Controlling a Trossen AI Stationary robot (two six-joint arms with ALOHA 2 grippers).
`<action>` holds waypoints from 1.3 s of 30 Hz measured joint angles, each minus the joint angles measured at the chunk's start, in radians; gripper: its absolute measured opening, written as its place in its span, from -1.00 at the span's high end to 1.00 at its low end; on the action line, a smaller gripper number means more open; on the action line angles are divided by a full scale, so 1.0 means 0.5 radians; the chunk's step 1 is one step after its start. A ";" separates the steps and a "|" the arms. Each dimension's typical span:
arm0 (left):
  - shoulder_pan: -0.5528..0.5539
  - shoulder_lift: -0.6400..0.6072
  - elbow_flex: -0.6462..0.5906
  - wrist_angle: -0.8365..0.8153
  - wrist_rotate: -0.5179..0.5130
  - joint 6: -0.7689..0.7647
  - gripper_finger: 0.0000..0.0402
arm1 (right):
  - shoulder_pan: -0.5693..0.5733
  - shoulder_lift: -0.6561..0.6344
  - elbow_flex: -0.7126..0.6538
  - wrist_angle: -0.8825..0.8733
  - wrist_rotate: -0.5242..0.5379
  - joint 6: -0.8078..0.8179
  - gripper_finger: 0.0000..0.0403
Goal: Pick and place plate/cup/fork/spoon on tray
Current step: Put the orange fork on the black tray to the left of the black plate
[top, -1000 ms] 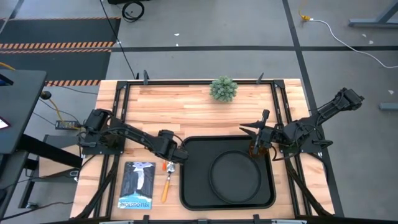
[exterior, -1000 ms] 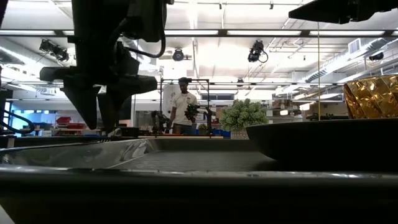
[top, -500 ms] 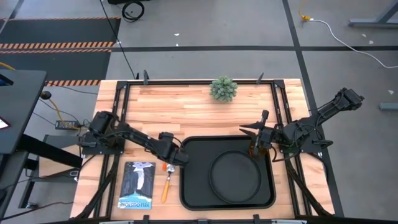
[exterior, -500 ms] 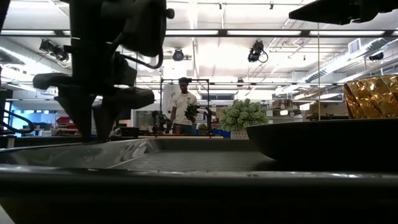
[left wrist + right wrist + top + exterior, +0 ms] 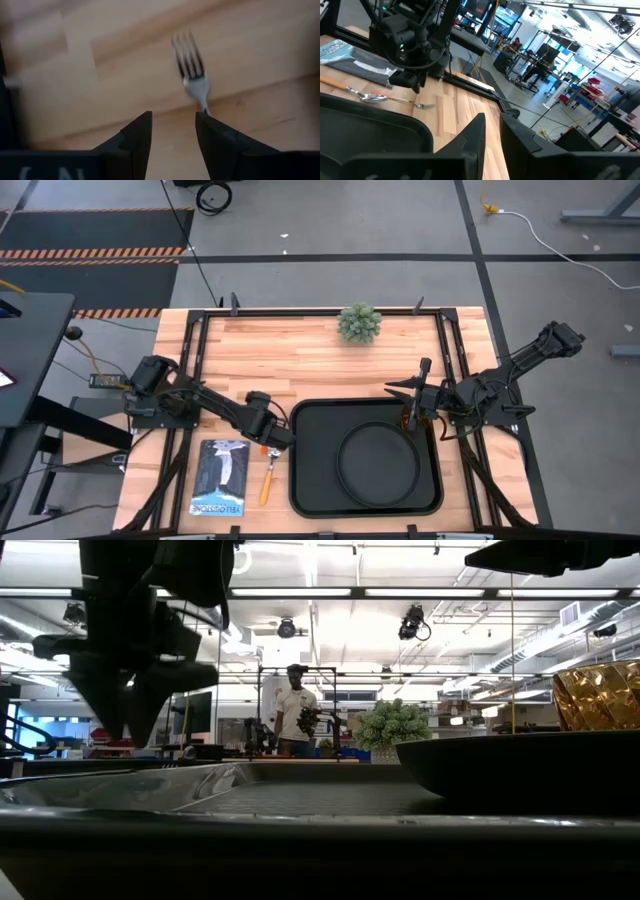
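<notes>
Plate [image 5: 378,463] and cup [image 5: 411,418] already set on tray [image 5: 305,485]. Fork [image 5: 192,70] and spoon [image 5: 267,480] left on table. Left gripper [image 5: 270,442] held open above fork, nothing gripped. Right gripper [image 5: 408,388] parked nearly closed, empty.

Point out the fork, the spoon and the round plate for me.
fork [image 5: 190,62]: left wrist view, on its metal tines.
spoon [image 5: 266,482]: high view, on its orange handle.
plate [image 5: 377,460]: high view, on its flat centre.
</notes>
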 joint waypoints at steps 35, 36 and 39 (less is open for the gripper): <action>0.057 -0.194 -0.476 0.877 0.238 -0.152 0.36 | -0.019 0.056 0.002 0.052 -0.093 0.005 0.68; 0.057 -0.191 -0.475 0.878 0.243 -0.148 0.36 | -0.019 0.056 0.002 0.056 -0.095 0.005 0.68; 0.057 -0.176 -0.471 0.876 0.250 -0.149 0.40 | -0.021 0.056 0.002 0.058 -0.103 0.004 0.68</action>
